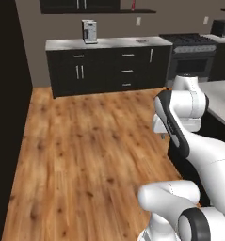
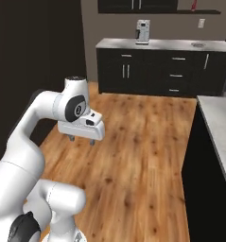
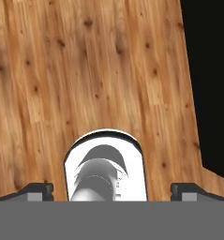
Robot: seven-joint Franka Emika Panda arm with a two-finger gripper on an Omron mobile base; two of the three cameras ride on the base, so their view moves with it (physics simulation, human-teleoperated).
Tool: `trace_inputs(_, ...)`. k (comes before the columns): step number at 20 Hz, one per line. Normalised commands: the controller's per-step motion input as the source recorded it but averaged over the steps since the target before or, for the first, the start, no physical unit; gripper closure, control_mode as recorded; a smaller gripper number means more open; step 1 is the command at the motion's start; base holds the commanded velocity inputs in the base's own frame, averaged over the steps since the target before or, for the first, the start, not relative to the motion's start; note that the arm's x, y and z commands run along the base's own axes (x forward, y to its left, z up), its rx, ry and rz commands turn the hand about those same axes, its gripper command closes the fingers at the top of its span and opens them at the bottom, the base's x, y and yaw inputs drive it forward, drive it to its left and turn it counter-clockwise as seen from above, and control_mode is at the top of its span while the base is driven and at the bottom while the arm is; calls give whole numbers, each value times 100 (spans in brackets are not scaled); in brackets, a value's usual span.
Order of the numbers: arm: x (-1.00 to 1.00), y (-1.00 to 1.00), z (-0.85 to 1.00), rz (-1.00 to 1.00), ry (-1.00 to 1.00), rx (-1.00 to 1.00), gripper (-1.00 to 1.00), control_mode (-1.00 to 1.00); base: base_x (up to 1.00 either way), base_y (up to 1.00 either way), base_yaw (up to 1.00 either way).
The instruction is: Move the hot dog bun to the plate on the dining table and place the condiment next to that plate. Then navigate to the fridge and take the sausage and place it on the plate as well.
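Our hand [image 2: 81, 140] hangs empty with its fingers spread wide apart, the wooden floor [image 3: 85, 70] below it and the bench [image 2: 221, 123] off to its side.

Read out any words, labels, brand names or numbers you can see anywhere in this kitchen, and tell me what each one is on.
None can be read.
The coffee machine on the wall counter has a dark front panel, too small and blurred to show any marking.
The stove has a row of knobs, with no legible numbers.
The red item on the wall shelf shows no readable label.
The gripper, open above the wood floor, carries no lettering.
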Motion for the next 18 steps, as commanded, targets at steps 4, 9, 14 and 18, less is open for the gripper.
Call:
trace_inputs(4,0,0,0,0,0,0,-100,100,100,12,-8)
trace_inputs(9,0,0,0,0,0,0,-100,100,100,2,-8)
trace_inputs(14,0,0,0,0,0,0,-100,100,100,5,-8)
trace_inputs(18,0,0,0,0,0,0,-100,100,100,3,-7)
